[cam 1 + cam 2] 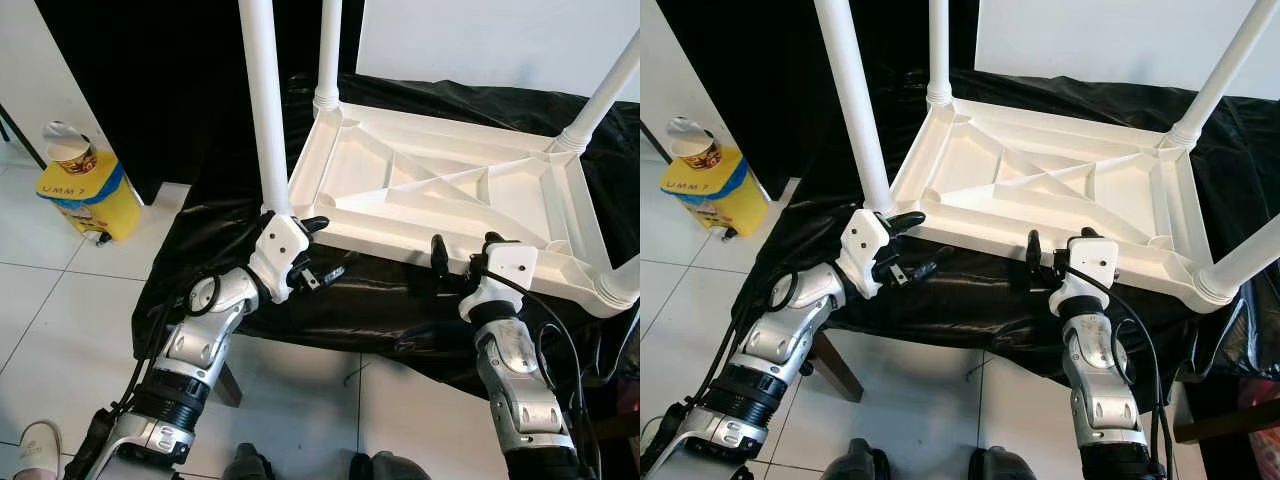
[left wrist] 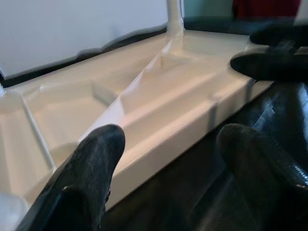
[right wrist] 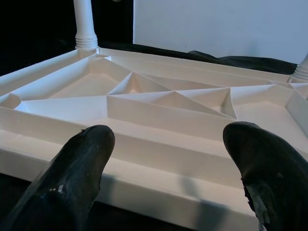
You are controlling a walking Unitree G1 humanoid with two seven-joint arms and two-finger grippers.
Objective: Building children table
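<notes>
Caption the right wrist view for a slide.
Open right tool faces the near rim of the upturned white children's table.

The head views are being lit evenly and brightly, and they are being rendered sharp from edge to edge. The white table underside (image 1: 440, 190) is being pushed close to overexposure, its ribs being picked out only by soft grey shading. Small highlights are being thrown off the creased black plastic sheet (image 1: 330, 300), and pale reflections are being carried by the floor tiles (image 1: 60, 300). The black backdrop (image 1: 150, 80) is being left without detail. In the left wrist view the whole picture is being softened and tinted warm, with the near fingers (image 2: 86, 178) blurred. In the right wrist view the ribs are being held crisp, while the fingers (image 3: 72, 168) are being kept slightly soft.
</notes>
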